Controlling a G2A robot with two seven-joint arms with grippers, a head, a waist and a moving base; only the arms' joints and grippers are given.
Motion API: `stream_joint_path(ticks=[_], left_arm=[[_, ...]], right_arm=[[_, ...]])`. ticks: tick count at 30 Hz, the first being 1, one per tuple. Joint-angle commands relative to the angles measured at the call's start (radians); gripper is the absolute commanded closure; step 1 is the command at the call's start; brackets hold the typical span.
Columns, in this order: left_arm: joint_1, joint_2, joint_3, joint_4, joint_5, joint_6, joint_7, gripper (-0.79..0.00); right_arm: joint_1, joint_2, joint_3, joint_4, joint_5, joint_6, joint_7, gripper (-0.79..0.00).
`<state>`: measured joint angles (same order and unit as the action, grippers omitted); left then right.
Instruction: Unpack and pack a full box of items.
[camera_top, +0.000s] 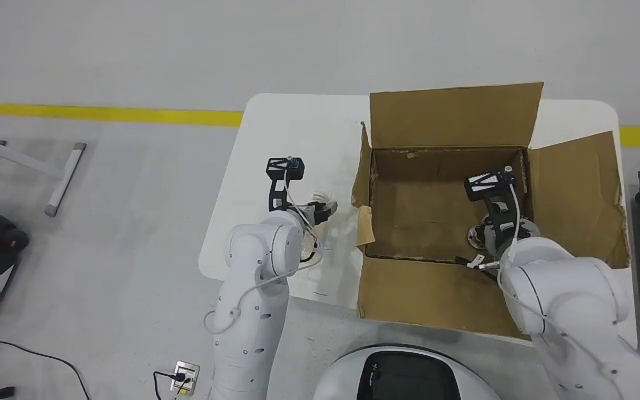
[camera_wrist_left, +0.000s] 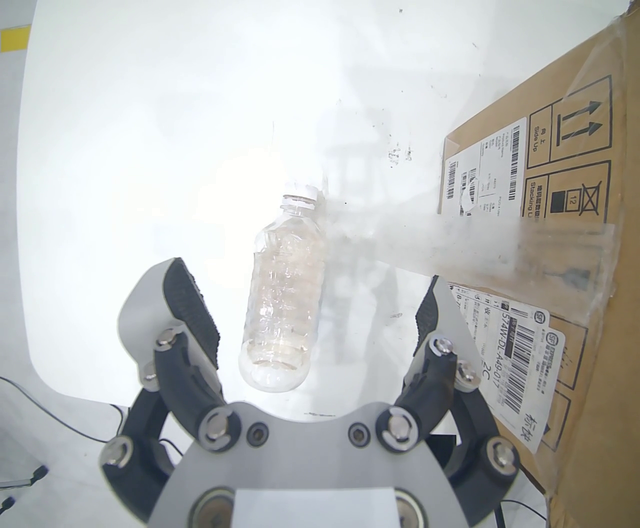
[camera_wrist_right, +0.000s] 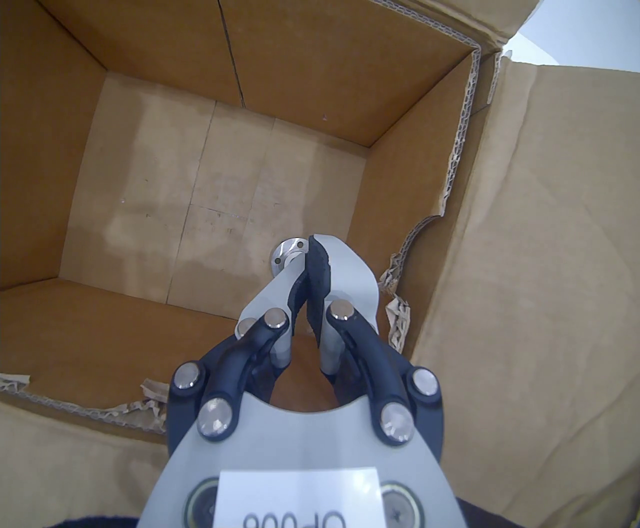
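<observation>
Cardboard box (camera_top: 450, 120) stands open on the right half of a white bench (camera_top: 290, 130), all four flaps folded outward, its brown floor bare across most of the interior. Right gripper (camera_wrist_right: 306, 250) hangs inside the box near the right-hand wall, fingers pressed together; a small round metal disc (camera_wrist_right: 286, 254) with holes sits at their tips, and whether it is clamped between them can't be told. Torn corrugated edging (camera_wrist_right: 400, 285) frays along the box rim beside that gripper and along the near wall. Left of the box, a clear plastic bottle (camera_wrist_left: 285, 295) w/ white cap lies on the bench, base toward the left gripper (camera_wrist_left: 306, 278), neck pointing away. That gripper's fingers are spread wide, one on each side of the bottle, touching nothing. Box's outer wall rises just beside the bottle, carrying white barcode labels (camera_wrist_left: 482, 170), printed handling symbols and a strip of clear tape (camera_wrist_left: 475, 240) that sticks out toward the bottle. Bench top is glossy white w/ rounded corners and a few dark scuffs near the box. Beyond it, grey floor (camera_top: 120, 60) crossed by a yellow line (camera_top: 110, 113); a metal frame leg (camera_top: 62, 178) at far left, cables and a power socket (camera_top: 183, 377) on the floor by the robot's left arm.
</observation>
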<state>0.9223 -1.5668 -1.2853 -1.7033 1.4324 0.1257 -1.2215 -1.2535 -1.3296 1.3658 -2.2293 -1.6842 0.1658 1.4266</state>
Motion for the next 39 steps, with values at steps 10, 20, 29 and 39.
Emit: stream_joint_path(ticks=[10, 20, 29, 39], left_arm=[[0.000, 0.000, 0.000, 0.000, 0.000, 0.000, 0.000, -0.785], [0.000, 0.000, 0.000, 0.000, 0.000, 0.000, 0.000, -0.785], [0.000, 0.000, 0.000, 0.000, 0.000, 0.000, 0.000, -0.785], [0.000, 0.000, 0.000, 0.000, 0.000, 0.000, 0.000, -0.785]], right_arm=[[0.083, -0.011, -0.063, 0.138, -0.028, -0.050, 0.091, 0.000], [0.203, -0.039, -0.109, 0.387, -0.070, -0.077, 0.109, -0.222], [0.240, -0.070, -0.097, 0.495, -0.082, -0.107, 0.109, -0.305], [0.224, -0.100, -0.051, 0.502, -0.088, -0.148, 0.109, -0.314]])
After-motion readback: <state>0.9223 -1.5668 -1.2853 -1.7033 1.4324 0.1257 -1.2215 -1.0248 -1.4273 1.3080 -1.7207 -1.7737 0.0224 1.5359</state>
